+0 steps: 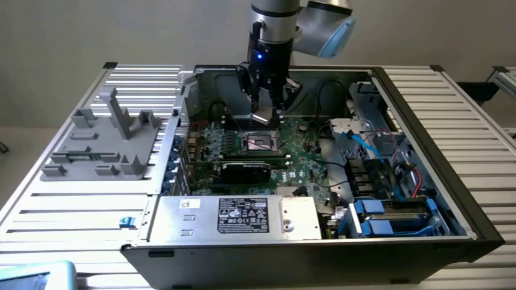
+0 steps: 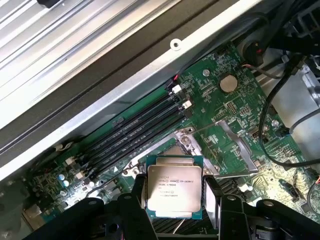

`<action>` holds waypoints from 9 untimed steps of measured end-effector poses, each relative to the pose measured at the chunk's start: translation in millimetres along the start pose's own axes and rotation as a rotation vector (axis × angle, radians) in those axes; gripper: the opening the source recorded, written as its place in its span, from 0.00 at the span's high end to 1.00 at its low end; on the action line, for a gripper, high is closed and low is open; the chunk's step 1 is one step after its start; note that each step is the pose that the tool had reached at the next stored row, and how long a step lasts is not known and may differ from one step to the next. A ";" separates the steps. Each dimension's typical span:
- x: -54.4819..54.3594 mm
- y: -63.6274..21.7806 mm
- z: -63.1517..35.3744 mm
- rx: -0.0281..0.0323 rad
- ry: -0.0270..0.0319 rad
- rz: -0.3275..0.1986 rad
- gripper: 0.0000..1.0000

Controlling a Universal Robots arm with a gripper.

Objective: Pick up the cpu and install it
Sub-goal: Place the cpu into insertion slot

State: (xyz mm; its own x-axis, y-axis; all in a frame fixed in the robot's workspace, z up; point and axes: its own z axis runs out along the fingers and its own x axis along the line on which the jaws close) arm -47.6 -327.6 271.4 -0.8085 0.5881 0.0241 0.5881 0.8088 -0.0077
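Note:
The cpu (image 2: 174, 187) is a flat square chip with a silver metal top and green edge, gripped at two opposite sides by my black fingers (image 2: 137, 197). My gripper (image 2: 174, 200) is shut on it. In the exterior view the gripper (image 1: 266, 116) hangs inside the open computer case, with the cpu (image 1: 265, 118) a little above and just behind the dark square socket (image 1: 260, 142). In the wrist view the socket (image 2: 175, 145) lies partly hidden beneath the chip, its metal load frame (image 2: 227, 145) swung open to one side.
The green motherboard (image 1: 303, 151) carries black memory slots (image 2: 135, 132), a coin battery (image 2: 228, 83) and cables (image 1: 322, 96). The case wall (image 2: 150, 65) runs beside the slots. A power supply (image 1: 241, 217) sits at the front. A grey plastic fixture (image 1: 105, 139) stands on the exterior view's left.

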 end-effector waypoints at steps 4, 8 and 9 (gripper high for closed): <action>0.0 0.0 0.2 -0.0008 0.0001 0.054 0.45; 0.0 0.0 0.3 -0.0011 -0.0001 0.106 0.45; 0.0 0.0 0.3 -0.0011 -0.0002 0.119 0.45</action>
State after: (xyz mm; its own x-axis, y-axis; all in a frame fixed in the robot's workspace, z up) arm -47.6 -327.6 271.1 -0.7327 0.6801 0.0228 0.6801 0.7330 -0.0094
